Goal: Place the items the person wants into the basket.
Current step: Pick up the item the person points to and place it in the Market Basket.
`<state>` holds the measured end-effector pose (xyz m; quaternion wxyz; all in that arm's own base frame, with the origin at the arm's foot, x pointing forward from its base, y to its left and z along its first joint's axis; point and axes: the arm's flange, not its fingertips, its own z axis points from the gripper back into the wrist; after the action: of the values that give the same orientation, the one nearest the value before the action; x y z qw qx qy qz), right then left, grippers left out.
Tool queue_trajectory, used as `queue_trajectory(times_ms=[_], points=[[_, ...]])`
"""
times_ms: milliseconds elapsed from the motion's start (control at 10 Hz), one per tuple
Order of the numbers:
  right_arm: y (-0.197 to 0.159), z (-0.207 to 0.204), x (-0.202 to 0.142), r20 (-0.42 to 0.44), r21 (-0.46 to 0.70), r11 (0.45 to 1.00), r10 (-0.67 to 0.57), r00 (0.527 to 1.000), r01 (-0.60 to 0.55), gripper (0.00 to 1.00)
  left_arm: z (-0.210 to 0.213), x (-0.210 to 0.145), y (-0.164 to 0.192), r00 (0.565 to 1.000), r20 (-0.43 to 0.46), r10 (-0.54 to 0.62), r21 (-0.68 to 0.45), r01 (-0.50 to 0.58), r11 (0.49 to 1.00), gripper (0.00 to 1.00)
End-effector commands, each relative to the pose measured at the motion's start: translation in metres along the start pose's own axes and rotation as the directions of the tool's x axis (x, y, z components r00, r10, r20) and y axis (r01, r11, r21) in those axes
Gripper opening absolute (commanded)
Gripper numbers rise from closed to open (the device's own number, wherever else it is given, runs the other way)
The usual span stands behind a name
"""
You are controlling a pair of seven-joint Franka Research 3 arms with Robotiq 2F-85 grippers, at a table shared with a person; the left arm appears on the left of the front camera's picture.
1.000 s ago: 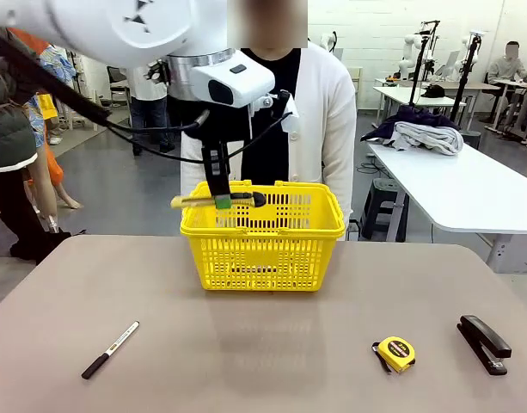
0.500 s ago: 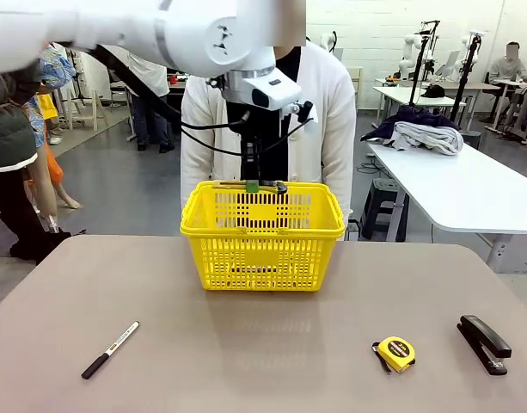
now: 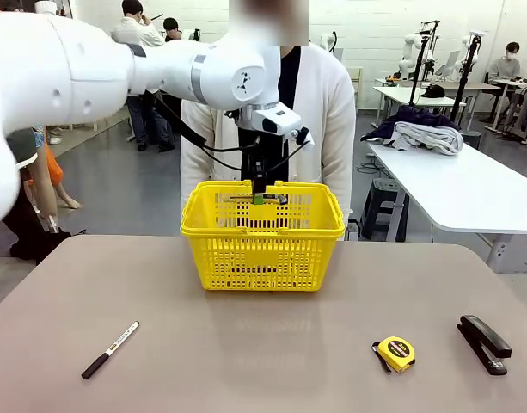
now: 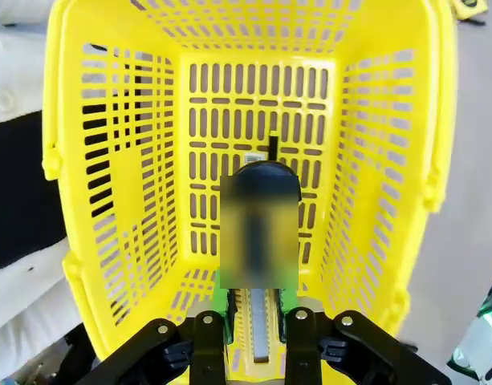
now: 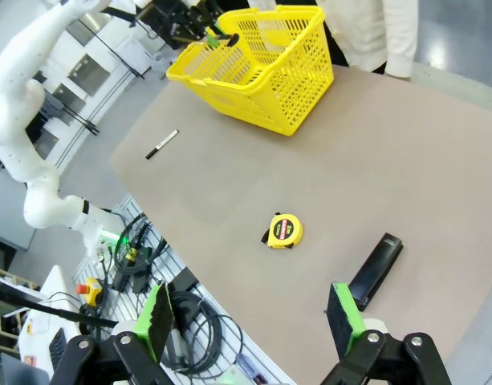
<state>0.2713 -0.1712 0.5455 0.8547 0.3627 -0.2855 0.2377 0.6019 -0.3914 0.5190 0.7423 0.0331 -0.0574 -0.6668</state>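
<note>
My left gripper [image 3: 259, 199] hangs over the middle of the yellow basket [image 3: 263, 249], shut on the yellow utility knife [image 3: 242, 199], which lies level just below the rim. In the left wrist view the knife [image 4: 258, 233] sits blurred between the green pads [image 4: 224, 301] above the basket's slotted floor [image 4: 109, 160], where a thin dark thing [image 4: 272, 147] lies. The yellow-and-black tape measure [image 3: 395, 353] rests at the table's front right. My right gripper [image 5: 250, 321] is open and high up, off to the right of the tape measure [image 5: 283, 230]. The person [image 3: 323, 112] stands behind the basket.
A white-barrelled marker [image 3: 110, 349] lies at the front left of the table [image 3: 246, 361]. A black stapler [image 3: 484, 343] lies right of the tape measure. In the right wrist view the stapler [image 5: 376, 270] is nearest the fingers, and cables lie past the table edge.
My left gripper carried the utility knife rightward from the basket's left rim to its middle and sank slightly into the opening. The right gripper stayed open.
</note>
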Motion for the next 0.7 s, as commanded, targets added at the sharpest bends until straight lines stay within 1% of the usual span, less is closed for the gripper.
queue_trajectory(times_ms=[0,300,600], points=[[-0.001,-0.001,0.001,0.019,0.017,1.000,0.013,1.000,-0.014,1.00,-0.010,0.015,0.026,1.000,0.021,-0.005,-0.047,0.006,0.999,0.26],[-0.001,-0.001,0.001,0.019,0.017,1.000,0.013,1.000,-0.014,1.00,-0.048,0.009,0.043,0.999,0.040,0.001,-0.088,0.003,0.996,0.26],[-0.001,-0.001,0.001,0.019,0.017,1.000,0.013,1.000,-0.014,1.00,-0.084,0.003,0.051,0.998,0.058,0.027,-0.126,-0.019,0.992,0.26]])
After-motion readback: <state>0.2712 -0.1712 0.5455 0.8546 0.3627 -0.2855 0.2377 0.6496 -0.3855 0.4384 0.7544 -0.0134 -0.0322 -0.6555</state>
